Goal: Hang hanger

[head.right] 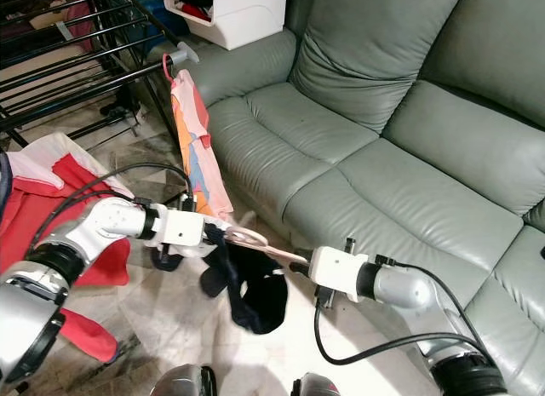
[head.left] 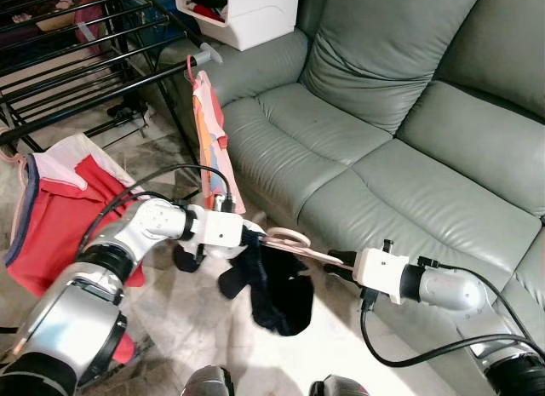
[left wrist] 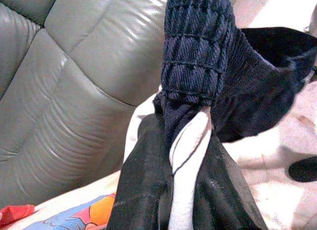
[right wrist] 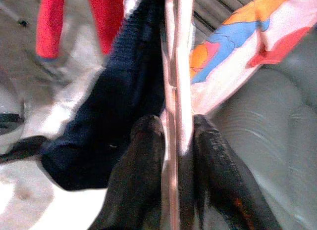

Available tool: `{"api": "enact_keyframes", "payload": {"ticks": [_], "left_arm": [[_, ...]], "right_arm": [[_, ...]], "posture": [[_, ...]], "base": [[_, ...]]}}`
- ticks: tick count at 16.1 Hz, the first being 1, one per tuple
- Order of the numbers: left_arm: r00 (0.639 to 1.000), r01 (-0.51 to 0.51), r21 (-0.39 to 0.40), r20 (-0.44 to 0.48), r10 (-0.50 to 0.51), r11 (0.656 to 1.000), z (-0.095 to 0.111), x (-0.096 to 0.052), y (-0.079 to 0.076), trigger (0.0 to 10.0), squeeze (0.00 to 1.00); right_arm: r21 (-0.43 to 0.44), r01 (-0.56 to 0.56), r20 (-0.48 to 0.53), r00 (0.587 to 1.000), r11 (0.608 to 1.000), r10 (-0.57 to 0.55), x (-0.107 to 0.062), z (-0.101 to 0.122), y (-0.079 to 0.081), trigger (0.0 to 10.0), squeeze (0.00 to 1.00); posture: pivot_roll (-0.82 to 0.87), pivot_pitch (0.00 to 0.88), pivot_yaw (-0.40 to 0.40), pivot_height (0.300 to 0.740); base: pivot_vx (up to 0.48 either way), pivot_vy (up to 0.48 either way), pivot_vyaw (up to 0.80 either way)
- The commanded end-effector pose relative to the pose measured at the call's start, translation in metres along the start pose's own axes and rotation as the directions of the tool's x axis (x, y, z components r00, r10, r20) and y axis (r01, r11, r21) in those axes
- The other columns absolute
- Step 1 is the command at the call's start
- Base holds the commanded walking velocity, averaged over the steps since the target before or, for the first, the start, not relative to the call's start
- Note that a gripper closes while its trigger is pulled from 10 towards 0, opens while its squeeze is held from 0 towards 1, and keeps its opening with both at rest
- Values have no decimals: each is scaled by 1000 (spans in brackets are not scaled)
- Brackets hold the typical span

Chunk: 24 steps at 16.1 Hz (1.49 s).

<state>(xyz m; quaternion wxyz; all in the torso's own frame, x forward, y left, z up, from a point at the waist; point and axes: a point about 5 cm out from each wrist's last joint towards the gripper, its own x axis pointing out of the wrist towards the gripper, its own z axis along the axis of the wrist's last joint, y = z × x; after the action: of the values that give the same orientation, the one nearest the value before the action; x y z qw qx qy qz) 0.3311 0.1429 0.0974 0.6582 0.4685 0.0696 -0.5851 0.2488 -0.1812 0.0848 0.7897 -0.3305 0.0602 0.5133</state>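
Because the pink hanger [head.left: 294, 243] hangs low above the floor between the 2 arms — right claw [right wrist: 173, 136] clenched on it, left claw [left wrist: 190, 141] pinching its dark sweater [head.left: 277, 289] — the sweater could slip off before reaching the black rack [head.left: 94, 81].

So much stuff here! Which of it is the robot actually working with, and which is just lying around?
In use:
pink hanger
dark navy garment on it
left end effector
right end effector
black drying rack

Lying about:
green sofa
colourful garment hung on the rack
red clothes
white box
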Motion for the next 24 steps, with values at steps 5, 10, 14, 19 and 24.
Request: {"api": "enact_keyframes", "payload": {"ticks": [5, 10, 14, 19, 24], "left_arm": [[997, -74, -37, -22, 73, 997, -9, -7, 1, 0, 0], [989, -141, -145, -63, 133, 979, -19, -7, -4, 0, 0], [918, -397, -409, -172, 358, 822, -35, -11, 5, 0, 0], [867, -457, -568, -113, 485, 684, -30, -19, 22, 0, 0], [851, -363, -489, 172, 496, 793, 0, -43, 48, 0, 0]], "right_arm": [[63, -154, 10, 988, 986, 153, -26, 21, -25, 10000, 1000], [169, 17, 146, 988, 986, -42, -52, 45, -74, 10000, 1000], [328, 184, 278, 918, 926, -281, -55, 56, -86, 10000, 1000], [439, 274, 218, 892, 856, -397, -27, 38, -56, 10000, 1000], [441, 565, -29, 785, 697, -618, -13, 7, -66, 10000, 1000]], "posture": [[-103, 27, 71, 740], [-101, 26, 64, 740], [-105, 29, 61, 740], [-109, 32, 62, 740], [-94, 36, 62, 740]], "base": [[0, 0, 0], [0, 0, 0], [0, 0, 0], [0, 0, 0], [0, 0, 0]]}}
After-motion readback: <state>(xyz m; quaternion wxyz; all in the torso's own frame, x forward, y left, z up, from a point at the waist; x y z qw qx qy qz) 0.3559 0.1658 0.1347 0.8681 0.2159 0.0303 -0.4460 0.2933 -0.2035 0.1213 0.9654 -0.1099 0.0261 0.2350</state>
